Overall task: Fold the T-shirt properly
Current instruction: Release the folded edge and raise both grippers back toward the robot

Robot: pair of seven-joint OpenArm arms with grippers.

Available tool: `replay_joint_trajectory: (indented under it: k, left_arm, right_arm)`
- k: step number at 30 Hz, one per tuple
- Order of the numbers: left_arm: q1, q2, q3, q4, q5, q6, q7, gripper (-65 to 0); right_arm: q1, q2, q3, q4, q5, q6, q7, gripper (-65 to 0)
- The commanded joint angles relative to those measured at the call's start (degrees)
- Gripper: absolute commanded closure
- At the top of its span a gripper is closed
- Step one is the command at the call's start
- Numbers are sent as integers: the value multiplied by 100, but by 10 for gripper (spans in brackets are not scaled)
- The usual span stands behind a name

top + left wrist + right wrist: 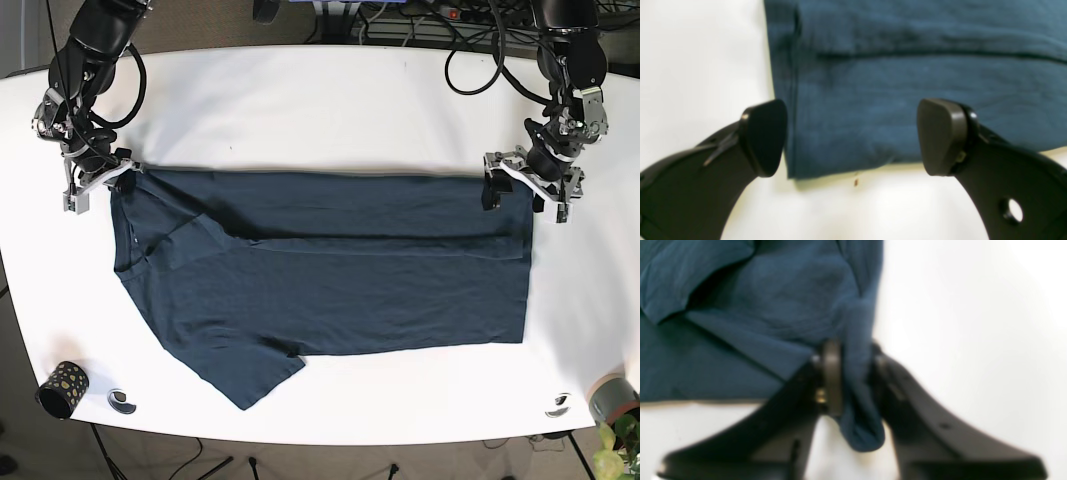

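The dark blue T-shirt point(340, 280) lies across the white table, collar end toward the left and one sleeve point(250, 378) sticking out at the lower left. My right gripper point(853, 380) is shut on a bunched fold of the shirt's edge; in the base view it point(98, 185) sits at the shirt's top left corner. My left gripper point(853, 136) is open, its fingers point(942, 136) straddling a flat corner of the shirt point(893, 100) without holding it. In the base view it point(515, 195) hovers at the top right corner.
A black dotted cup point(62, 390) and a small round item point(122, 402) sit near the front left edge. A grey cup point(610, 397), a small item point(558, 405) and a plant point(615, 455) are at the front right. Cables point(480, 60) hang at the back.
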State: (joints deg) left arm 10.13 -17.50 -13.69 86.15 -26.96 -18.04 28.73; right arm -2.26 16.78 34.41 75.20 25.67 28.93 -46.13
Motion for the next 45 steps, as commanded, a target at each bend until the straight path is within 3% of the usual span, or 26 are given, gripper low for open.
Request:
replay_joint_trajectory:
  k: [1,11,14,18,21,24,25,32,37,45]
  left_arm:
    - [-68,-57,-24,40,-51,-29,-152,-567]
    - [-68,-66,-42,-549,-42,-2,-407,-558]
    - [-121,-66,-24,-760,-42,-11,-407,-515]
    - [-200,-66,-15,-822,-42,-29,-381,-388]
    - [-200,-57,-15,-804,-42,-29,-381,-222]
    - [-209,-57,-24,-813,-42,-2,-381,-21]
    - [-209,-57,-24,-822,-42,-2,-381,0]
    - [-130,-66,-42,-611,-51,-20,-372,0]
    - [248,-92,-50,-171,-51,-20,-372,0]
    - [943,-382,-68,418,-51,-20,-372,0]
  right_arm:
    - [37,-20,0,89,22,48,-7,-71]
    - [28,-56,0,89,22,48,-7,-67]
    - [28,-56,0,89,22,48,-7,-65]
    - [28,-56,0,98,39,48,-7,-65]
    - [28,-56,0,212,31,48,-7,-62]
    - [28,-64,9,300,31,48,-7,-11]
    - [28,-64,9,300,31,48,-7,0]
    - [-68,-64,36,353,48,48,-16,0]
    - [-499,-64,36,1003,57,48,-33,0]
    - [-1325,-337,44,2155,57,39,-60,0]
